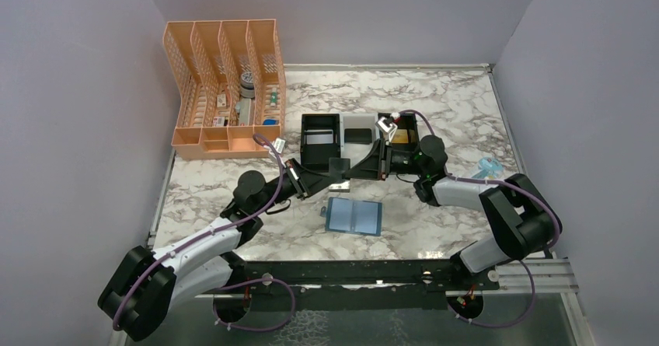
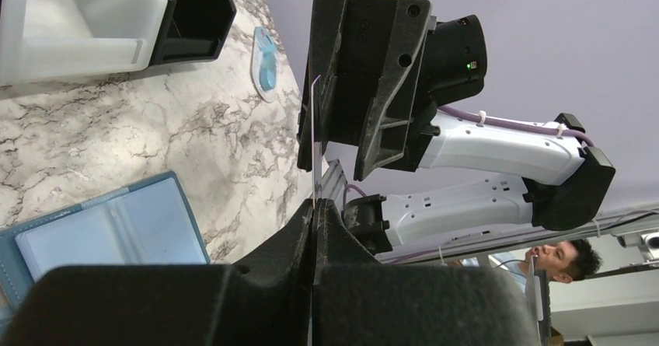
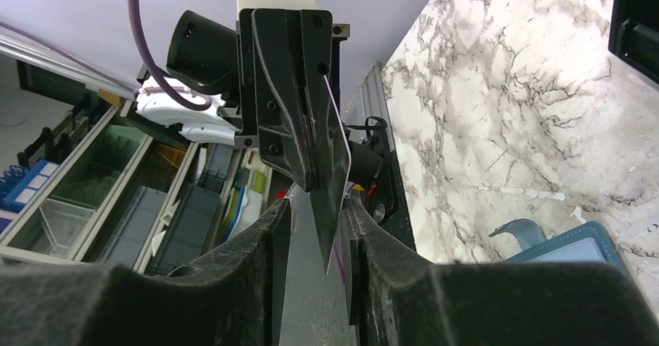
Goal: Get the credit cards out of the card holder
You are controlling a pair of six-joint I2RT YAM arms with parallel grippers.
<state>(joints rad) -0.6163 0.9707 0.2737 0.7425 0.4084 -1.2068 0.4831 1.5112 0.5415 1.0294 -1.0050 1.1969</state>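
The teal-blue card holder (image 1: 353, 216) lies open and flat on the marble, in front of both grippers; it also shows in the left wrist view (image 2: 109, 229) and the right wrist view (image 3: 567, 245). My left gripper (image 1: 330, 181) (image 2: 313, 206) is shut on a thin dark-grey card (image 1: 339, 167) (image 2: 313, 128) and holds it flat above the table. My right gripper (image 1: 353, 171) (image 3: 315, 214) is open, and the card's free end (image 3: 332, 198) is between its fingers, close to the right one. A silver card (image 1: 319, 138), a black card (image 1: 358, 135) and a gold card (image 1: 402, 136) lie in the tray.
The black-and-white three-compartment tray (image 1: 305, 155) (image 2: 78, 19) stands just behind the grippers. An orange mesh organizer (image 1: 225, 89) stands at the back left. A small light-blue object (image 1: 488, 167) (image 2: 266, 58) lies at the right by the wall.
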